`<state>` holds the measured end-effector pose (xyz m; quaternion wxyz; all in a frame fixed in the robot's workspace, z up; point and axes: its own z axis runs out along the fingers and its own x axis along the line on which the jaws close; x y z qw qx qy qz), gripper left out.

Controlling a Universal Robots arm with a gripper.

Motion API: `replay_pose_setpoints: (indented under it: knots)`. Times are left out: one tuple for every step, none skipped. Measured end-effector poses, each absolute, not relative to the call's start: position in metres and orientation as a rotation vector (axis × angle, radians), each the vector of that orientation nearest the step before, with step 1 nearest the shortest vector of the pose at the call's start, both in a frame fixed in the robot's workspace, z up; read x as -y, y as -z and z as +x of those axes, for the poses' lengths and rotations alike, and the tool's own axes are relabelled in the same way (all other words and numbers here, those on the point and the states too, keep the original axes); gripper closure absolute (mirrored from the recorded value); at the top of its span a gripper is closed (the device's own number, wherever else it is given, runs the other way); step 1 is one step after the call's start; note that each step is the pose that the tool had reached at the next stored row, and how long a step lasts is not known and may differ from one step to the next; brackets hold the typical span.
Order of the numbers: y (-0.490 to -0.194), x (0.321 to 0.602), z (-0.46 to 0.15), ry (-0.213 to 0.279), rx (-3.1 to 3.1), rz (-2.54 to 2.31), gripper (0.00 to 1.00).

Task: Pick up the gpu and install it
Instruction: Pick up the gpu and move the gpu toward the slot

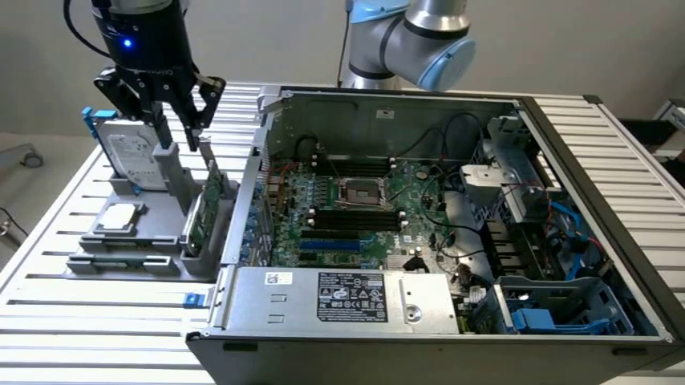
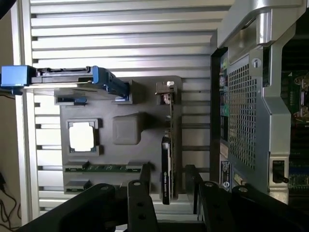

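The gpu [image 1: 204, 204] stands on its long edge in a slot of the grey holder block [image 1: 128, 261], beside the open computer case's wall. From above it appears edge-on as a thin green and black strip [image 2: 167, 154], with its silver bracket at one end. My gripper [image 1: 179, 132] hangs just above the card's far end, open and holding nothing. In the wrist view the gripper [image 2: 166, 195] has one black finger on each side of the card's line and does not touch it.
The holder also carries a silver hard drive in a blue frame [image 1: 134, 152], a square processor chip [image 1: 120, 215] and narrow memory sticks [image 2: 106, 168]. The open computer case [image 1: 599, 200] lies at the exterior view's right, showing its motherboard [image 1: 354, 216] and blue expansion slots [image 1: 332, 241].
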<state>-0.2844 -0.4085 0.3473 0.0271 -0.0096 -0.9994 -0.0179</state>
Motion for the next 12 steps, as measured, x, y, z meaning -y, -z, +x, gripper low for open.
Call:
replay_pose_setpoints:
  knots:
    - [-0.346, 0.409, -0.285, 0.055, 3.086, -0.023, 0.58]
    - [-0.344, 0.409, -0.285, 0.055, 3.086, -0.017, 0.58]
    - [-0.342, 0.41, -0.285, 0.055, 3.085, -0.011, 0.58]
    - [-0.34, 0.41, -0.286, 0.054, 3.085, -0.004, 0.58]
    - [-0.338, 0.411, -0.286, 0.054, 3.084, 0.002, 0.58]
    - [-0.337, 0.411, -0.287, 0.054, 3.084, 0.007, 0.58]
    - [-0.335, 0.411, -0.287, 0.054, 3.084, 0.011, 0.58]
    - [-0.333, 0.412, -0.288, 0.054, 3.084, 0.014, 0.58]
    - [-0.331, 0.412, -0.288, 0.054, 3.084, 0.018, 0.58]
    - [-0.329, 0.412, -0.289, 0.054, 3.084, 0.021, 0.58]
    - [-0.328, 0.413, -0.29, 0.054, 3.084, 0.025, 0.58]
    - [-0.326, 0.413, -0.29, 0.054, 3.084, 0.028, 0.58]
